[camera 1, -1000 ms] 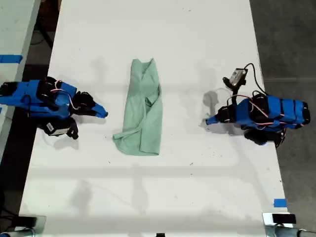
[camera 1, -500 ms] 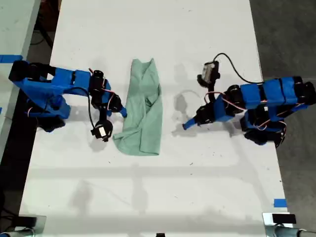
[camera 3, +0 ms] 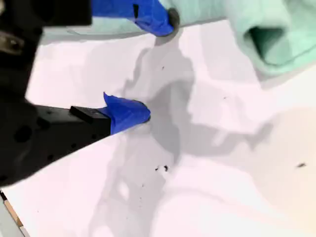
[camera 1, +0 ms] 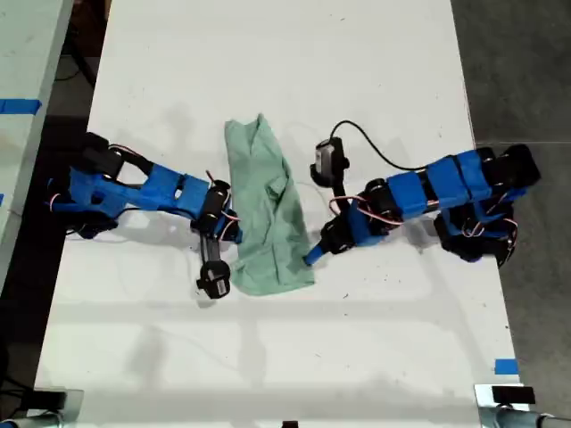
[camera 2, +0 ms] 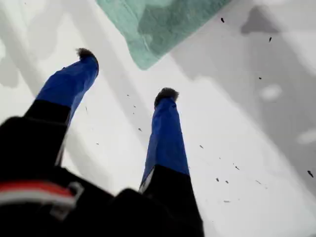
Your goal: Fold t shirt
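Two jaw pairs gaped, we saw: my first gripper (camera 2: 126,73) just short of the wrinkled t shirt (camera 1: 263,196), my second gripper (camera 3: 155,66) at its edge.

A white table (camera 1: 375,80) with blue tape (camera 1: 505,366) at the exterior view's lower right, grey floor (camera 1: 517,62) beside.

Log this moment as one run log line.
t shirt: flat on table, unfolded | my first gripper: open beside shirt corner | my second gripper: open at shirt edge
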